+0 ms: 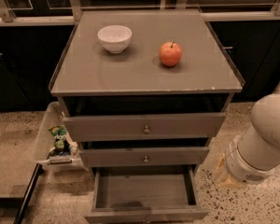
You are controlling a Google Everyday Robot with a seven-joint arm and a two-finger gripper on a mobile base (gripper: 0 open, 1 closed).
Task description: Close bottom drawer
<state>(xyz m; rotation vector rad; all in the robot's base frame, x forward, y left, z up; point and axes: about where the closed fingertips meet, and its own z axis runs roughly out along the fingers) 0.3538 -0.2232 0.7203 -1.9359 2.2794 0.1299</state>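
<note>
The bottom drawer of the grey three-drawer cabinet is pulled far out toward me, and its inside is bare. Its flat front lies at the lower edge of the view, with only the top of its knob showing. My gripper hangs low at the right, just beside the open drawer's right side and close to the floor. It is mostly hidden behind my white wrist. It is not touching the drawer.
The middle drawer and top drawer stand slightly out. A white bowl and a red apple sit on the cabinet top. A clear bin with a green snack bag stands at the left.
</note>
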